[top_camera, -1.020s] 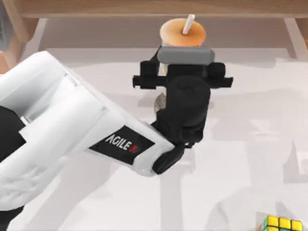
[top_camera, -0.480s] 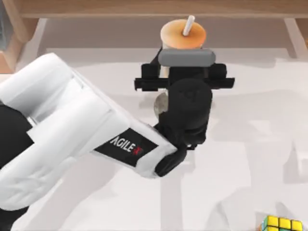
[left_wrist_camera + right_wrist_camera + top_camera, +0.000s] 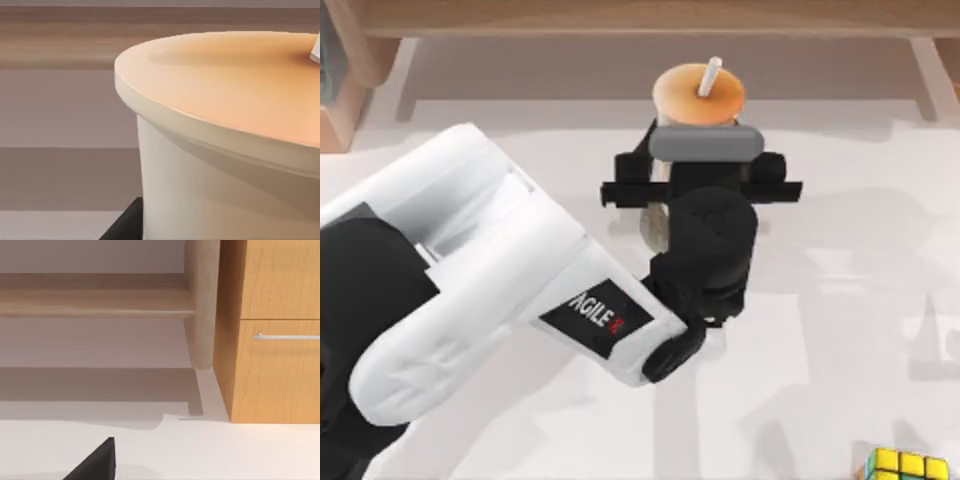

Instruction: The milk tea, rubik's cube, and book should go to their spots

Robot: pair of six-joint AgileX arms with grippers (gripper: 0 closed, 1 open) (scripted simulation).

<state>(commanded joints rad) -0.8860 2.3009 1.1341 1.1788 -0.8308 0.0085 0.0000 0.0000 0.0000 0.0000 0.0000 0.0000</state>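
Observation:
The milk tea (image 3: 698, 95), with an orange lid and a white straw, stands out at the back middle of the white table. My left gripper (image 3: 700, 160) is shut on its cup just under the lid. Up close in the left wrist view are the lid and pale cup wall of the milk tea (image 3: 225, 150), with one dark finger (image 3: 127, 225) beside them. The rubik's cube (image 3: 908, 466) lies at the front right edge of the top view. The book is out of view. In the right wrist view, one black fingertip (image 3: 95, 465) of my right gripper hangs over the table.
A wooden shelf rail (image 3: 640, 18) runs along the back of the table. In the right wrist view, a wooden post (image 3: 202, 305) and a cabinet with a drawer handle (image 3: 285, 336) stand behind the white tabletop (image 3: 200, 450).
My left arm has drawn back a little toward the front of the table, and the milk tea has come along with the gripper. The rubik's cube has stayed put.

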